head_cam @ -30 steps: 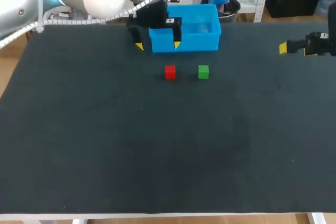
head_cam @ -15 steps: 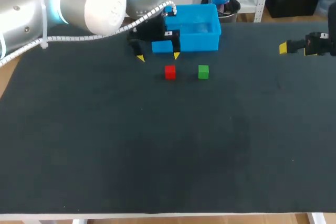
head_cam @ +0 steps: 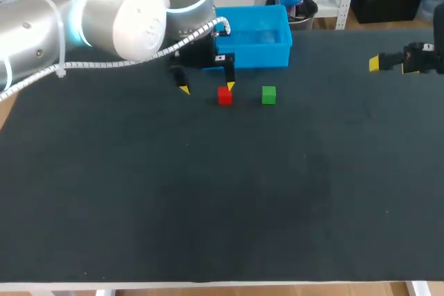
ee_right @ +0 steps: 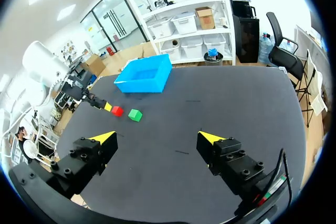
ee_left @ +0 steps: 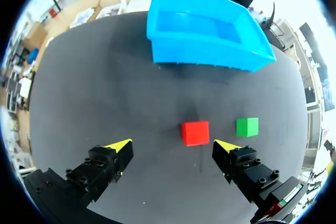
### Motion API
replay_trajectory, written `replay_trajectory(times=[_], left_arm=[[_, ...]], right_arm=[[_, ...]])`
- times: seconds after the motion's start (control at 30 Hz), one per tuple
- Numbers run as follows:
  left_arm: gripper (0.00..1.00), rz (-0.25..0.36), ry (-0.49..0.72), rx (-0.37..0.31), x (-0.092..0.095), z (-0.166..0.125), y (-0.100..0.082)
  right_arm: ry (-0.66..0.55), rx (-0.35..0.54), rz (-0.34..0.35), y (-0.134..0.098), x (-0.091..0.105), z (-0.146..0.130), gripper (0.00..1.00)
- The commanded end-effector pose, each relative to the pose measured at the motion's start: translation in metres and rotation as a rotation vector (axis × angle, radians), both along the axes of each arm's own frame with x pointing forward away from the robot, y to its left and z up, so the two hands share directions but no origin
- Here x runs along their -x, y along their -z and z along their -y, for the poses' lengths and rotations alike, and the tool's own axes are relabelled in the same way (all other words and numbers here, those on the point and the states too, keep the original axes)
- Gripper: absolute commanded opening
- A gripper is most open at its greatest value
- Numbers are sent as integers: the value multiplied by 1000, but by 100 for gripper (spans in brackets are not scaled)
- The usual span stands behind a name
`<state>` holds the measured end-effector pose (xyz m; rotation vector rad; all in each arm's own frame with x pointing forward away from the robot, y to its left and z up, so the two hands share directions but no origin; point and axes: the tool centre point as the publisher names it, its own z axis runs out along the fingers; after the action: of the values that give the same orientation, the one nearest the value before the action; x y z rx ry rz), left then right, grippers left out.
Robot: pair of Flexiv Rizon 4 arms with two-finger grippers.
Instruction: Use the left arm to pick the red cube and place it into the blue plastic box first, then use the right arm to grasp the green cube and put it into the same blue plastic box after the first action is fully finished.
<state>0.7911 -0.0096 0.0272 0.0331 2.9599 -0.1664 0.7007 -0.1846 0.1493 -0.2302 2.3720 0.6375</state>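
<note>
Black table (head_cam: pixel 139 192), blue box (head_cam: pixel 258 56), red cube (head_cam: pixel 225 96), green cube (head_cam: pixel 269 94)

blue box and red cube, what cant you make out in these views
- Head view: the left pincer's black body covers the blue box's near left corner.
- Head view: a yellow tip overlaps the red cube's top edge; contact unclear from there.
- Left wrist view: the box's near wall hides the near part of its floor.

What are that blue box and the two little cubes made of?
The blue box looks like moulded plastic: thin, smooth walls with a faint sheen. The red cube and green cube are matte, evenly coloured, sharp-edged; painted wood, plastic or foam, I cannot tell which.
</note>
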Motion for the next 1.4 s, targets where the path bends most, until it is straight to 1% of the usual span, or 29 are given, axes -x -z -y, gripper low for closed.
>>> replay_trajectory(times=[0.03,0.13,0.53,0.9,1.13,1.4], left_arm=[[100,-8,-6,-2,-2,1,-1],[100,-10,-5,-3,1,0,-1],[100,-30,12,-5,18,0,6],[100,-20,24,3,26,-6,9],[100,-13,48,2,45,-8,9],[100,12,76,10,64,-15,10]], right_arm=[[-2,-1,0,0,0,0,100],[-2,-1,0,0,0,0,100],[-2,-1,0,0,0,0,100],[-2,-1,0,0,0,0,100],[-2,-1,0,0,0,0,100],[-2,-1,0,0,0,0,100]])
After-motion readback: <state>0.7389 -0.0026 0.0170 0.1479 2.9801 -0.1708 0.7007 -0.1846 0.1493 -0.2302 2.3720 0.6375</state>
